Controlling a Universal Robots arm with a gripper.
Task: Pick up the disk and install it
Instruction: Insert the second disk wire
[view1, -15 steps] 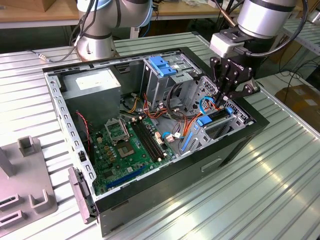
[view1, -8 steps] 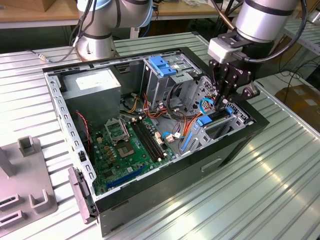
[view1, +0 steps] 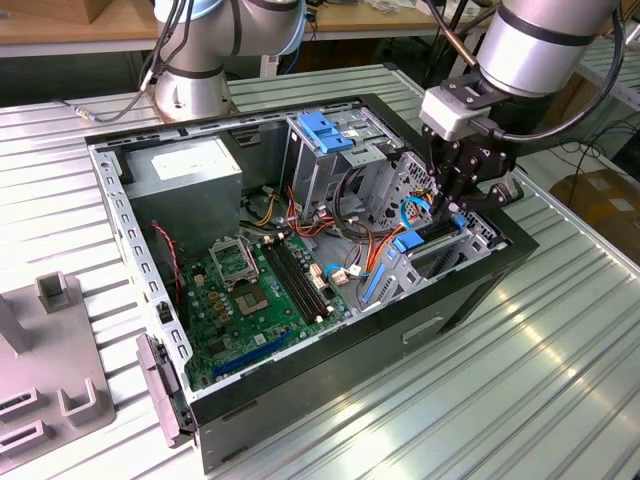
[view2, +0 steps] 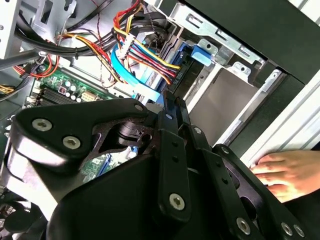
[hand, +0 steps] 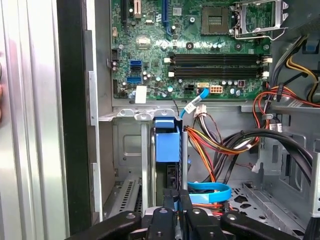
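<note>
I see the fingers (view1: 448, 205) down inside the open computer case (view1: 480, 280), at its end on the exterior view's right. They are pinched shut on the disk (hand: 167, 145), which stands on edge with its blue bracket showing, lowered into the drive bay (view1: 435, 255) there. In the second wrist view the fingers (view2: 172, 102) press together right at the bay's mouth, a blue tab (view2: 201, 54) just beyond them. A person's hand (view2: 290, 172) rests on the bench (view1: 560, 370) beside the case. Near the disk: a flat blue cable (hand: 210, 192) and a bundle of orange, red and yellow wires (hand: 210, 142). Farther in, the green motherboard (view1: 255, 300) lies on the case floor. Beyond it, the grey power supply box (view1: 190, 175) and an upright cage with a blue handle (view1: 325, 130). On the exterior view's far left, a grey fixture (view1: 50, 370) sits on the bench.
</note>
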